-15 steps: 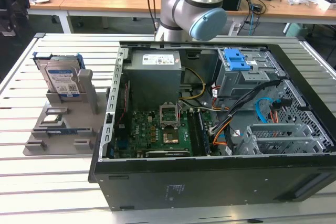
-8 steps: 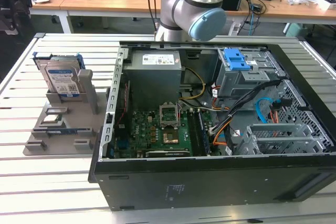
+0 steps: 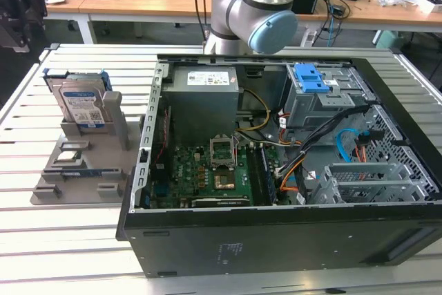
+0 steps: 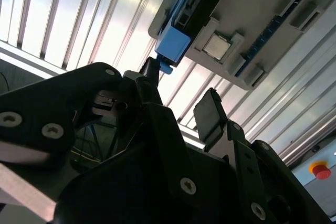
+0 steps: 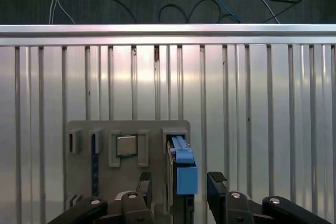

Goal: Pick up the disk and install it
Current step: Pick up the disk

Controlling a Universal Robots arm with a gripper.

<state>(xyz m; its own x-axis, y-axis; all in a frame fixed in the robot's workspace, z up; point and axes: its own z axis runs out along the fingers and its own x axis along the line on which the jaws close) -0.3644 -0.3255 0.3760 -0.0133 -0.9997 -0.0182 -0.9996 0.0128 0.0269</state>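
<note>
The disk (image 3: 81, 105), a silver drive with a white-and-blue label in a blue caddy, stands on edge in the grey slotted stand (image 3: 83, 177) at the exterior view's left. My gripper (image 3: 21, 5) hangs well above it, a dark shape near the upper left corner. In the first wrist view the disk's blue caddy edge (image 5: 182, 174) lies between the two black fingers of my gripper (image 5: 179, 180), which is open and holds nothing. In the second wrist view the gripper (image 4: 181, 93) is still apart from the caddy's corner (image 4: 170, 45) beyond the fingertips.
An open computer case (image 3: 276, 246) fills the middle and right of the slatted metal table (image 3: 69, 253). Inside are a grey drive bay with a blue latch piece (image 3: 311, 79), a power supply (image 3: 204, 98) and cables. The stand also holds a small square chip (image 5: 126, 145).
</note>
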